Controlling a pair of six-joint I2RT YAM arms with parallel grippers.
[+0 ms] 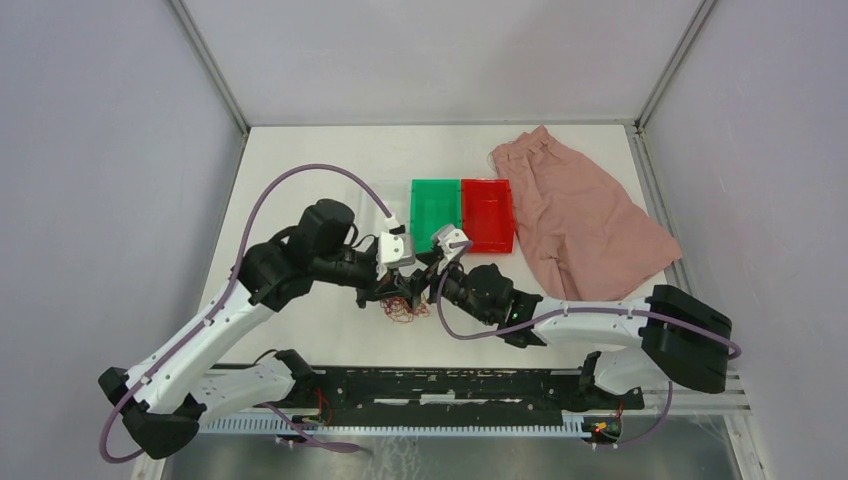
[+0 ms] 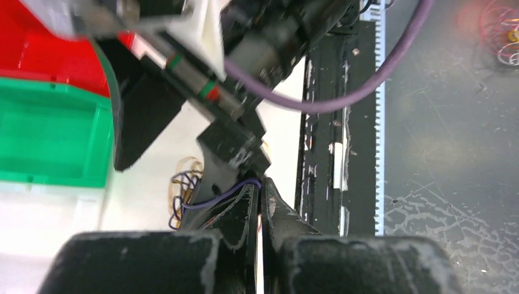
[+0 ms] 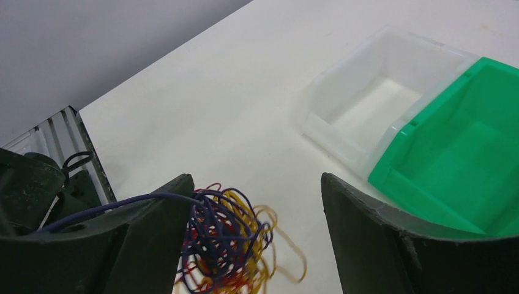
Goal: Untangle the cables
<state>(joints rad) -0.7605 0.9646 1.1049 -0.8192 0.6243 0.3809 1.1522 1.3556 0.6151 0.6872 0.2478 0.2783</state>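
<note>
Top external view: the table (image 1: 300, 180) has both arms reaching in from the near edge and meeting over its near middle.
Pink cloth (image 1: 585, 225): lies rumpled at the far right, well apart from the work.
Bins: the green bin (image 1: 433, 212) and the red bin (image 1: 488, 215) stand touching, side by side, at the far middle. The right wrist view shows a clear bin (image 3: 373, 104) against the green one.
Left gripper (image 2: 261, 187): fingers pressed together with no visible gap. They pinch the purple strand (image 2: 217, 196) at their tips.
Right gripper (image 3: 256, 184): fingers stand wide apart and hold nothing. The tangle lies low between them, just beside the inner face of one finger.
Cables (image 3: 229, 239): a small knotted bundle of purple, red and orange-yellow loops hanging in the air above the table. It hangs on the near side of the bins, directly under the two grippers.
Purple strand, run: leaves the bundle and stretches nearly straight across toward the left gripper. The rest of the bundle stays slack.
Handling, judged: very light, limp and springy. The loops are likely to snag on each other and recoil when freed. The thin strands are likely to slip from the fingers unless caught squarely near the tips.
Hold point, judged: take a single red or yellow loop at the outer edge of the bundle, away from the knotted centre. Draw it opposite to the pinched strand. Closing on the whole mass would likely tighten it.
</note>
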